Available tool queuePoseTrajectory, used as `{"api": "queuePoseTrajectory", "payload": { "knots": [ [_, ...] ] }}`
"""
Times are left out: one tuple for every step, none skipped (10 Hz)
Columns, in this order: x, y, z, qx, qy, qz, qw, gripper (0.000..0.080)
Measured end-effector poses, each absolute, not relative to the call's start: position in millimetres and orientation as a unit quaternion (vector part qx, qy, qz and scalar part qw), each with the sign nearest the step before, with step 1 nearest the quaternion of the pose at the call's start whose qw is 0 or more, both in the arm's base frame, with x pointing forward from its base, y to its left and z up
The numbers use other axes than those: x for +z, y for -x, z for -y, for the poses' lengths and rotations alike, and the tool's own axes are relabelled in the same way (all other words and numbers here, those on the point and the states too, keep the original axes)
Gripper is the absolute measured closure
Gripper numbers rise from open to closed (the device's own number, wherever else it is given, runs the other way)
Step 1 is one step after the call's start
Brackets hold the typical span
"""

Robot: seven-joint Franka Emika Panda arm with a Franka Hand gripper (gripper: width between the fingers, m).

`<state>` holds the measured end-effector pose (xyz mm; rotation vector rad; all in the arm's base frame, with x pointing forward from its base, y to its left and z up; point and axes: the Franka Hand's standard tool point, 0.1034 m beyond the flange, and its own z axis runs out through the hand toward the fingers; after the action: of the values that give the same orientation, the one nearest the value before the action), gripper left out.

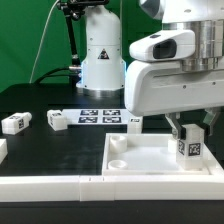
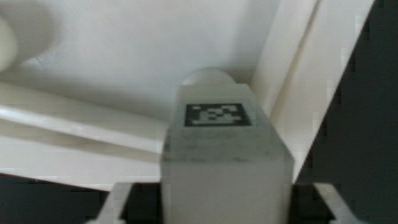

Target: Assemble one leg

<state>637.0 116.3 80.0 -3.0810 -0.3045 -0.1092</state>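
A leg is held upright at the tray.
The leg (image 1: 189,146) is clamped in the gripper (image 1: 188,135), upright at the tray's (image 1: 150,165) corner; contact with the tray can't be judged. It likely still must be turned to screw it in.

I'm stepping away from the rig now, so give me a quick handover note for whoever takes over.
Claw: shut on the leg, held upright at the white tray's corner at the exterior view's right; contact with the tray can't be judged.
Spare legs: two lie loose on the black table at the exterior view's left, beside the marker board.
Done: leg picked up and brought to the tray.
Left: screw it in, release.
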Motion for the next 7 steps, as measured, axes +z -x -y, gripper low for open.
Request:
{"api": "queuePoseTrajectory", "payload": {
  "knots": [
    [80.0, -637.0, -116.2, -0.035, 0.994, 0.097, 0.022, 0.0509],
    [79.8, -637.0, -115.8, -0.034, 0.997, 0.057, 0.026, 0.0509],
    [80.0, -638.0, -113.8, -0.033, 0.998, -0.025, 0.039, 0.0509],
    [80.1, -638.2, -112.6, -0.031, 0.995, -0.084, 0.045, 0.0509],
    [81.0, -638.5, -111.1, -0.029, 0.988, -0.142, 0.049, 0.0509],
    [79.6, -637.5, -106.5, -0.026, 0.978, -0.202, 0.048, 0.0507],
    [79.5, -638.1, -101.7, -0.029, 0.968, -0.247, 0.048, 0.0503]
  ]
}}
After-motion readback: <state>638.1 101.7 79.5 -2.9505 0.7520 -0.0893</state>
